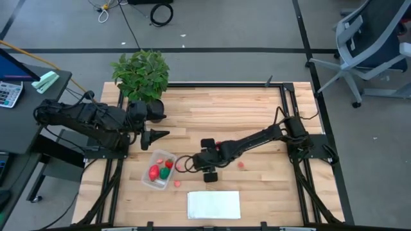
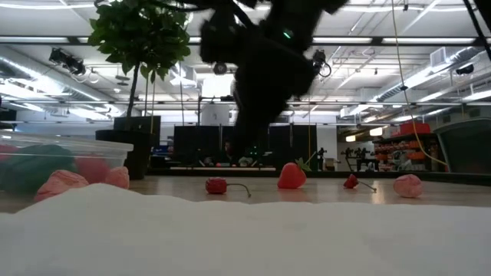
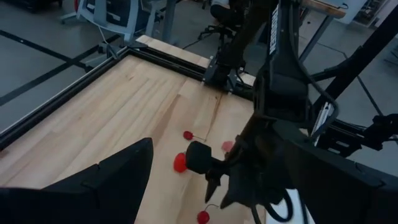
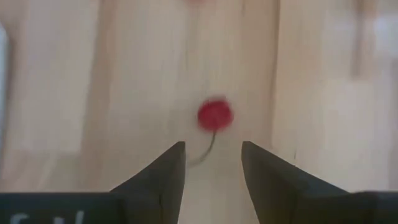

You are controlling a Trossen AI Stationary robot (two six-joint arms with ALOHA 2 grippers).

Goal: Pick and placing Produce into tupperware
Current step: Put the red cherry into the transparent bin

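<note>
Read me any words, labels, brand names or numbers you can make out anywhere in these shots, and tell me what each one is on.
None can be read.
Pale marks on the right gripper body: cut off, illegible.
Calculator keys: too small.
White sheet: no print visible.

Clear tupperware (image 1: pixel 149 180) upright, holding red, green produce (image 1: pixel 159 170); stemmed cherry (image 4: pixel 215 115) loose on table.

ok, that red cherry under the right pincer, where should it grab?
Grip the round red body of the cherry, not the thin dark stem, which trails toward the camera and looks too slim to hold. Come straight down from above: it lies flat on the bare table, and the open right pincer already lines up with it.
</note>
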